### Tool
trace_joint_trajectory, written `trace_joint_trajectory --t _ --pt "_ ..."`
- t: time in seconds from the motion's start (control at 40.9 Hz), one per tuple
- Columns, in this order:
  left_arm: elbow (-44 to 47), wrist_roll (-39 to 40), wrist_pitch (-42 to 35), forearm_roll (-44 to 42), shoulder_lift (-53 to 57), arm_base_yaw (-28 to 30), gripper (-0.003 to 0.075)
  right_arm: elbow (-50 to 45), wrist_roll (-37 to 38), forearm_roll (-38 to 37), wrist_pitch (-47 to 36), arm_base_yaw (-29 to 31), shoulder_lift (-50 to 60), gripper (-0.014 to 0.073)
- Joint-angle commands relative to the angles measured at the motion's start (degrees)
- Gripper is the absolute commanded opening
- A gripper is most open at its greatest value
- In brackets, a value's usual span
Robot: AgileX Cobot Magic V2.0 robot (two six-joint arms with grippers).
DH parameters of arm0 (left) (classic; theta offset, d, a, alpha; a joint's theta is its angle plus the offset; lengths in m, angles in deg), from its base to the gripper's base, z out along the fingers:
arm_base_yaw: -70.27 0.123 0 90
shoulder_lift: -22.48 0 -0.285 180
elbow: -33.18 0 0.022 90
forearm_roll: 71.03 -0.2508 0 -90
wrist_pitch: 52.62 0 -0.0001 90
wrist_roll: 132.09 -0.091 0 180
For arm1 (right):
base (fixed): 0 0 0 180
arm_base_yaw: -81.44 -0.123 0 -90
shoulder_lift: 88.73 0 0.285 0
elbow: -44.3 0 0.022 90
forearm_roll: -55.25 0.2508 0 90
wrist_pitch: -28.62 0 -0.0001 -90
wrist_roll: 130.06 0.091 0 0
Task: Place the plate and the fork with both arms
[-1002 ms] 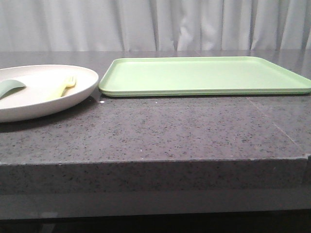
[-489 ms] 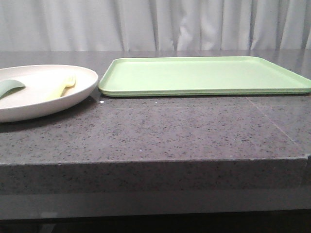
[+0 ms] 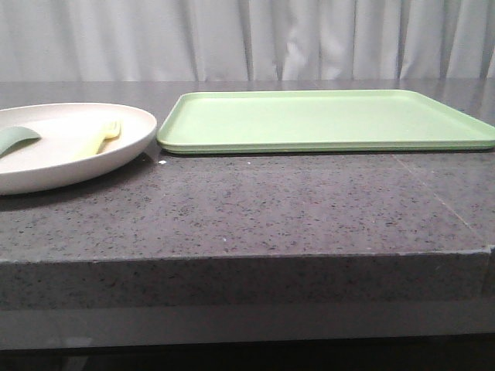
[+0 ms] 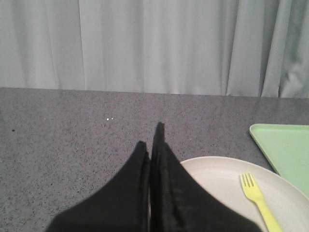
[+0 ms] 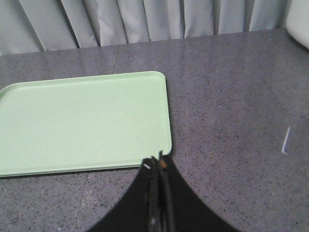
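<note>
You are seeing the large cream-white round plate [image 3: 69, 147] sitting on the speckled grey stone surface [image 3: 255, 209], just beside the flat light-green rectangular tray [image 3: 325, 120], with the small pale yellow plastic fork [image 4: 259, 203] lying in it. Only the wrist views are showing the left end effector [image 4: 152, 145] and right end effector [image 5: 158, 166], both pressed together and empty.

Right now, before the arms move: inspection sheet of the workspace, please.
Surface: dark speckled stone table, a few pale specks near the plate.
Job's things: plate at the robot's left, beside the tray, apart from it; fork lying inside the plate.
Clutter: light-green tray flat on the table, nothing on it; green-blue spoon-like utensil in the plate.
Grippers: left gripper shut, over the plate's edge, holding nothing; right gripper shut, near the tray's corner, holding nothing.
Cables: nothing seen.
Surroundings: grey curtain behind the table; a white object at the right wrist view's edge, unidentifiable.
</note>
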Motion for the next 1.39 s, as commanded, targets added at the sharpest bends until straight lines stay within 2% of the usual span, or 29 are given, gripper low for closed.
trace_joint_trajectory --t 0.0,0.049,0.122,0.196,0.244,0.269,0.342,0.416,0.489,0.758,0.929,1.051,1.369 --pt "-2.18 0.36 -4.00 0.00 -1.43 0.10 -0.0017 2.17 -0.54 -0.07 -5.78 0.34 -1.16 -0.0086" --pt "-2.18 0.36 -4.00 0.00 -1.43 0.10 -0.0015 2.17 -0.54 -0.07 -5.78 0.34 -1.14 -0.0049" --pt "-2.18 0.36 -4.12 0.00 -1.43 0.10 0.0034 2.17 -0.54 -0.07 -5.78 0.34 -1.14 0.0063" --pt "-2.04 0.36 -4.01 0.00 -1.43 0.10 0.0163 2.17 -0.54 -0.12 -5.82 0.34 -1.14 0.0203" --pt "-2.04 0.36 -4.01 0.00 -1.43 0.10 0.0284 2.17 -0.54 -0.12 -5.75 0.34 -1.14 0.0295" --pt "-2.04 0.36 -4.01 0.00 -1.43 0.10 0.0383 2.17 -0.54 -0.12 -5.71 0.34 -1.14 0.0334" --pt "-2.04 0.36 -4.12 0.00 -1.43 0.10 0.0560 2.17 -0.54 -0.12 -5.71 0.34 -1.14 0.0457" --pt "-2.04 0.36 -4.26 0.00 -1.48 0.10 0.0652 2.17 -0.54 -0.12 -5.71 0.34 -1.14 0.0533" --pt "-2.04 0.36 -4.26 0.00 -1.48 0.10 0.0655 2.17 -0.54 -0.12 -5.69 0.34 -1.14 0.0545" --pt "-2.04 0.36 -4.74 0.00 -1.57 0.10 0.0582 2.17 -0.54 -0.12 -5.57 0.34 -1.14 0.0543" --pt "-3.86 0.36 -2.95 0.00 -5.78 0.10 0.0565 2.17 -0.54 -0.12 -5.16 0.34 -1.14 0.0543" --pt "-8.72 0.36 1.75 0.00 -12.30 0.10 0.0565 2.17 -0.54 -0.12 -4.20 0.23 -1.14 0.0543" --pt "-24.81 0.36 20.85 0.00 -31.76 0.10 0.0565 2.17 -0.54 -0.12 -4.15 -0.37 -1.14 0.0543"
